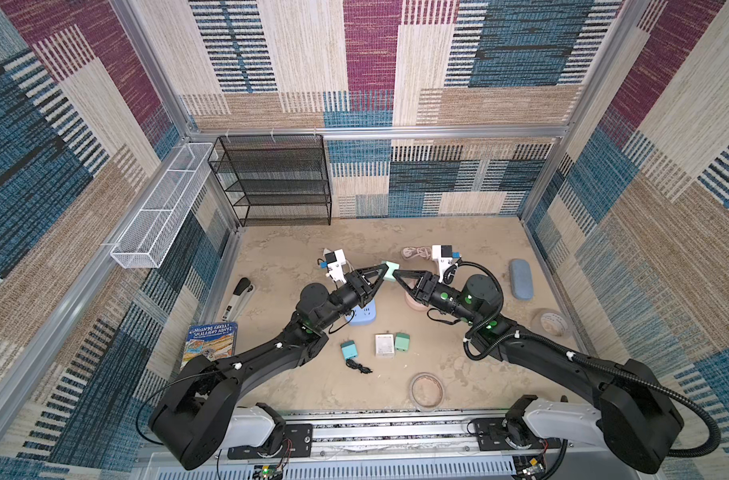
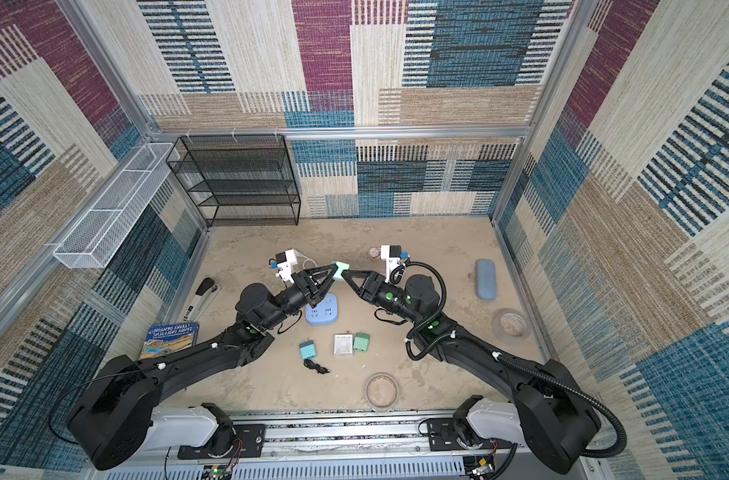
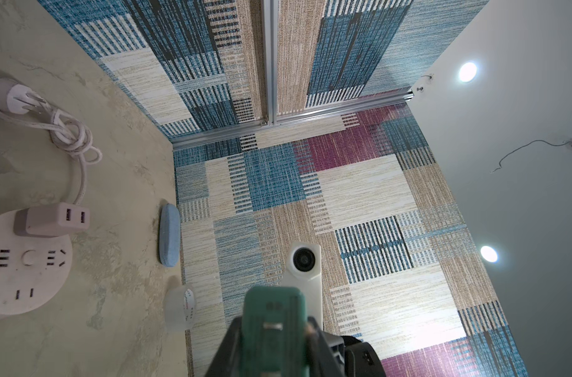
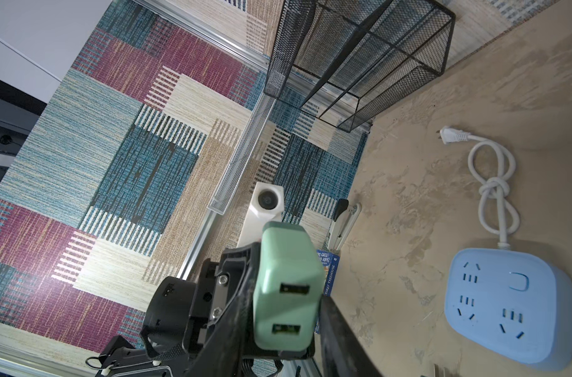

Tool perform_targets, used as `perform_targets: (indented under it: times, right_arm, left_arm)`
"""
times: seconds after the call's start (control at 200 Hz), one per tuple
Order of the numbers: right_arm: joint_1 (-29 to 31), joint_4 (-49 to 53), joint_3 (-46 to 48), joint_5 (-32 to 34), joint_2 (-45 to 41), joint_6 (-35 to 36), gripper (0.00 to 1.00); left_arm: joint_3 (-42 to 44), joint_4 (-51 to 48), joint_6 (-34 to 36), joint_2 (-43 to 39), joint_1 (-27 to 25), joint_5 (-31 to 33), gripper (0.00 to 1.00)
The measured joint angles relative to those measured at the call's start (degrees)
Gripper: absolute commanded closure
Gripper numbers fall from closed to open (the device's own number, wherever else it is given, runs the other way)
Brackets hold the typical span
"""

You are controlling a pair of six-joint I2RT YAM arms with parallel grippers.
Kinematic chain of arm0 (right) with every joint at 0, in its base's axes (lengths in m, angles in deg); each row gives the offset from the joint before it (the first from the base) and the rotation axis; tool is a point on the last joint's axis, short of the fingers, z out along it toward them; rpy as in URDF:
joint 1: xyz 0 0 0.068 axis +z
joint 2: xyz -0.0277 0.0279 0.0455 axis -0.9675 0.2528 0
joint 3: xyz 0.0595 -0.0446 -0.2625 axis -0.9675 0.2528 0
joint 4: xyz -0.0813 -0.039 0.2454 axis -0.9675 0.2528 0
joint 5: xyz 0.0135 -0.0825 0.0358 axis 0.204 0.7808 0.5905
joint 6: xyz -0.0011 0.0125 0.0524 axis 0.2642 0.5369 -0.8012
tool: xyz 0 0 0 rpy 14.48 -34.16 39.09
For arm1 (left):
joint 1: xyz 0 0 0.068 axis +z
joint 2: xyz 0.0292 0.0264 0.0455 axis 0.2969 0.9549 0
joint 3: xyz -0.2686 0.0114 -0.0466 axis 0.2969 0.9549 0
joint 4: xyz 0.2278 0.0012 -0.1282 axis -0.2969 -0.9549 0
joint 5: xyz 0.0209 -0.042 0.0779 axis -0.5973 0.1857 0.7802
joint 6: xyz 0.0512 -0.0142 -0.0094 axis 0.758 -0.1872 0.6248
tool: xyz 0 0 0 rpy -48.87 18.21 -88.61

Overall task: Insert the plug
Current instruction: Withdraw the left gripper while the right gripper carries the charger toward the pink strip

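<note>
A mint-green plug [image 1: 388, 270] [image 2: 340, 269], a small adapter with two USB ports, hangs in the air above the middle of the table. My left gripper [image 1: 381, 271] [image 3: 273, 342] is shut on its pronged end [image 3: 273, 320]. From the other side, my right gripper [image 1: 397, 273] [image 4: 284, 326] has its jaws on both sides of the USB end [image 4: 288, 287], not yet closed on it. A blue power strip [image 1: 363, 318] [image 4: 506, 306] lies below the left gripper. A round pale power strip [image 3: 23, 271] carries a pink adapter [image 3: 53, 218].
Three small adapters [image 1: 349, 350] [image 1: 384, 345] [image 1: 402, 341] and a black cable [image 1: 356, 366] lie near the front. Tape rolls [image 1: 426, 390] [image 1: 550, 323], a blue case [image 1: 521, 279], a stapler [image 1: 240, 297] and a book [image 1: 211, 343] lie around. A black mesh shelf [image 1: 271, 178] stands at the back left.
</note>
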Motion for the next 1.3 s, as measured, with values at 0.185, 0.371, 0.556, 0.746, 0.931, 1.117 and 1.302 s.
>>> perform_targets:
  times: [0.185, 0.371, 0.556, 0.746, 0.931, 1.117, 1.302]
  right_arm:
    - [-0.2, -1.9, -0.9, 0.3, 2.1, -1.3, 0.68]
    - [-0.3, -3.2, -1.4, 1.1, 3.2, -1.7, 0.64]
    - [-0.2, -2.8, -2.4, -0.4, 4.1, -1.2, 0.73]
    - [-0.4, -1.7, -2.9, -0.5, 3.8, -2.8, 0.94]
    - [-1.2, 0.8, -2.6, -1.5, 2.2, -2.6, 1.00]
    - [-2.9, 9.0, -3.8, 1.7, -1.2, 2.8, 1.00]
    - [-5.2, 23.6, -5.4, 4.6, -4.9, 9.0, 1.00]
  left_arm:
    - [0.1, 5.1, -1.7, 2.9, -0.3, 1.4, 1.00]
    - [0.1, 9.0, -3.3, 5.0, -0.6, 3.0, 1.00]
    - [0.0, 9.3, -4.1, 5.3, -1.1, 2.3, 1.00]
    - [0.7, 10.3, -3.8, 5.0, -1.1, 2.7, 1.00]
    - [0.6, 9.6, -3.8, 4.7, -1.3, 1.4, 0.57]
    - [-0.9, -2.2, -0.9, -0.2, 0.0, -1.5, 0.00]
    - [-14.0, -36.2, 14.6, -8.7, 2.6, 0.1, 0.00]
